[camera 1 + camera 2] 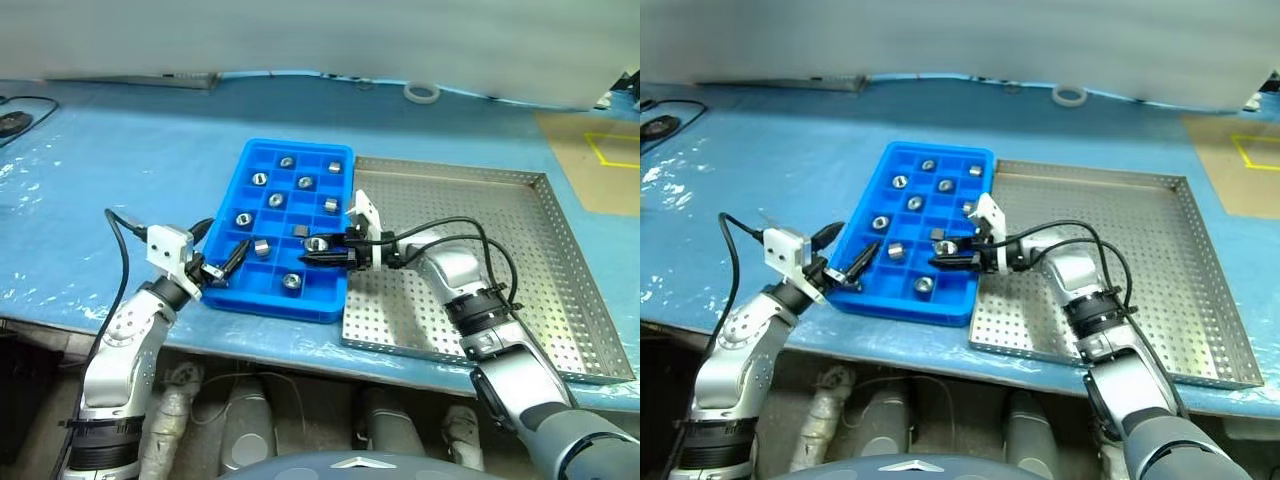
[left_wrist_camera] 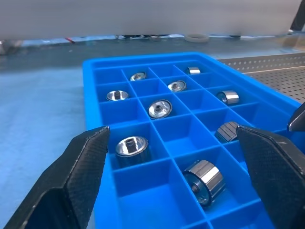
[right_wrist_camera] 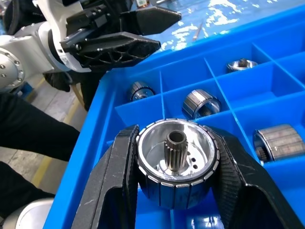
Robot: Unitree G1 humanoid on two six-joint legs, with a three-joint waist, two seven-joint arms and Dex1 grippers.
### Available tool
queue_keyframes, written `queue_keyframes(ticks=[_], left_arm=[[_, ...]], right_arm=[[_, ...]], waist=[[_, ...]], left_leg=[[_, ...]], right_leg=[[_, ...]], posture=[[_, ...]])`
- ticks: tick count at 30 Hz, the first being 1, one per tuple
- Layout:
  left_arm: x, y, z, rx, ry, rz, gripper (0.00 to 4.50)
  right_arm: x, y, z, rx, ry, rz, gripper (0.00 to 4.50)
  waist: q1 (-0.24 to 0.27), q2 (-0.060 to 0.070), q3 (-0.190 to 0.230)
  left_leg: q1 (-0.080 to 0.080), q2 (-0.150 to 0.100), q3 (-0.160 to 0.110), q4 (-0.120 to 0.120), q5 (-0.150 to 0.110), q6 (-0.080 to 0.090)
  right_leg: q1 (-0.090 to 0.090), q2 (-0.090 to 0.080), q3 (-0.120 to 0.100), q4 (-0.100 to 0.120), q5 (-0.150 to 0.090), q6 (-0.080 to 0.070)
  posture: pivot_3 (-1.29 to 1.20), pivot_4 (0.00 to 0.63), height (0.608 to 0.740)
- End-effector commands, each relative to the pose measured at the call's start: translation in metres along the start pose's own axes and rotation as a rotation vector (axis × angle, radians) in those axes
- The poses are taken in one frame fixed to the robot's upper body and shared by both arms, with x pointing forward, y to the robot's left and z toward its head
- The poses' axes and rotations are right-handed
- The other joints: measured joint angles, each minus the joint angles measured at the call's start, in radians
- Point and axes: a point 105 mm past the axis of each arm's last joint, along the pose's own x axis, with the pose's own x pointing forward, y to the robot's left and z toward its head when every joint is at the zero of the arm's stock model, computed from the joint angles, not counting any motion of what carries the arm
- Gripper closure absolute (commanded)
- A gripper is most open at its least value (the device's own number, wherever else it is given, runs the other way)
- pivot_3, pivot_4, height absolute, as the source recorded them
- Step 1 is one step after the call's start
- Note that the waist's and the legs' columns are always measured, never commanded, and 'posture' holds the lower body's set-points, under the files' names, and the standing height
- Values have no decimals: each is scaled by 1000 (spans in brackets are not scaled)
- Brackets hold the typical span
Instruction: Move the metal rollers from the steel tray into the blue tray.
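Nearest to the camera, the right tool [image 3: 174, 200] is clamped on one metal roller [image 3: 175, 162], a shiny ribbed cylinder with a small toothed shaft in its middle. Seen from the head, this tool [image 1: 318, 250] reaches in from the steel tray [image 1: 560, 260] side and holds the roller over the near right part of the blue tray [image 1: 232, 180]. The steel tray, just beside the blue one on the blue worktop [image 1: 120, 150], shows no roller on the perforated floor that I can see.

The left tool [image 1: 222, 262] has its fingers wide apart and holds nothing; it is moving by the near left part of the blue tray, close to the rim. Several other rollers [image 2: 160, 108] lie already in their compartments, each one alone.

I think the step now is to put the held roller down. To do it well, the right tool should stop above a free compartment, not above one that is taken, then go down until the roller is below the walls and only then open. If it opens too high, the roller may roll over a wall. The left tool should stay out of the way.
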Motion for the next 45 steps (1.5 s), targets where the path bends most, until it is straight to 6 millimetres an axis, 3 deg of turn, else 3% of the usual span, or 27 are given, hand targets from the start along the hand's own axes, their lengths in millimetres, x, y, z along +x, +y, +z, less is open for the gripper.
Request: queue_keyframes(ticks=[1,8,14,18,22,27,31,36,45], left_arm=[[-1,3,18,38,-46,6,0],[8,8,23,61,-47,-25,0],[17,9,27,66,-57,-58,0],[22,12,31,16,-79,-26,0],[26,30,19,79,-22,69,0],[37,17,35,49,-87,-36,0],[44,4,36,54,-73,-165,0],[57,8,47,54,-108,-193,0],[72,4,48,66,-116,-244,0]], right_arm=[[-1,-5,-1,-32,10,-12,2834],[-14,-8,-6,-4,-10,-37,2834],[-15,-18,0,-31,-46,-120,866],[-21,-36,17,-54,-147,-246,866],[-28,-48,32,-70,-237,-339,866],[-43,-57,35,-75,-284,-415,866],[-56,-70,35,-121,-284,-522,866],[-71,-68,40,-153,-327,-561,866],[-89,-73,51,-227,-401,-699,866]], waist=[[0,0,0],[-1,0,0],[-10,0,0],[-11,0,0],[-15,0,0],[-15,0,0],[-20,0,0],[-30,0,0],[-68,0,0]], left_leg=[[0,0,0,0,0,0],[0,0,-1,0,0,0],[1,0,-1,0,0,0],[1,-1,-1,0,1,-1],[0,0,-1,0,1,-1],[-1,0,-1,0,1,-1],[0,-1,0,0,1,-1],[0,0,1,0,1,-1],[0,-1,1,1,1,-1]], right_leg=[[0,0,0,0,0,0],[1,0,0,0,3,-5],[1,1,0,0,3,-5],[1,0,0,0,3,-5],[0,1,0,1,3,-6],[-1,1,0,0,3,-6],[-1,1,1,0,4,-6],[-1,2,1,2,4,-6],[-1,3,1,1,4,-6]], posture=[[180,150,740],[138,150,740],[101,150,740],[76,150,740],[46,150,740],[8,150,740],[-39,150,740],[-85,150,740],[-135,150,740]])
